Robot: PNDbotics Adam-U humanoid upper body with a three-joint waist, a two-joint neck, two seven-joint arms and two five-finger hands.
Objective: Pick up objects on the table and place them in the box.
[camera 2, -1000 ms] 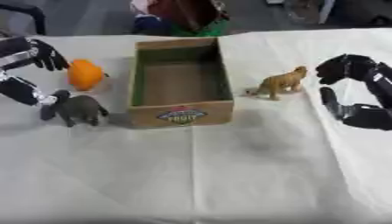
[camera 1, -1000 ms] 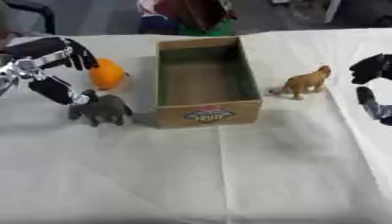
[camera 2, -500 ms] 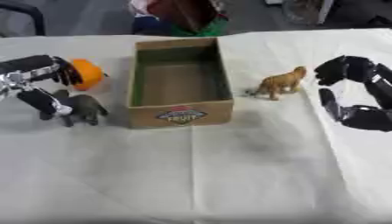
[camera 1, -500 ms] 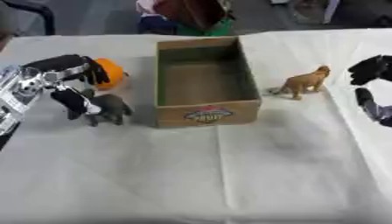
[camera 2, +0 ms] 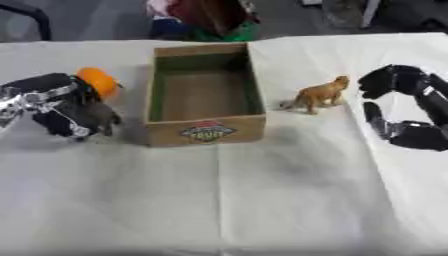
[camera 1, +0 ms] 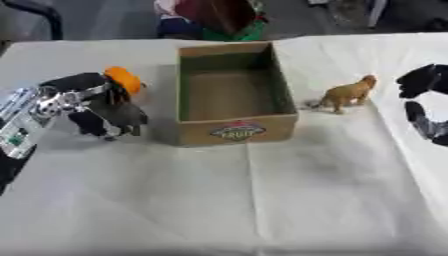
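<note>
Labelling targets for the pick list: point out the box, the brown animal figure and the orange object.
box [camera 1: 235, 132], left eye view, on the front wall by the label.
brown animal figure [camera 2: 318, 94], right eye view, on its body.
orange object [camera 1: 123, 80], left eye view, on its visible top, beside the left hand [camera 1: 87, 95].

White-clothed worktop [camera 1: 262, 200], carrying an open cardboard box [camera 1: 232, 92], a tan toy animal [camera 1: 346, 93], a grey toy animal [camera 1: 118, 114], an orange ball [camera 1: 123, 80].
</note>
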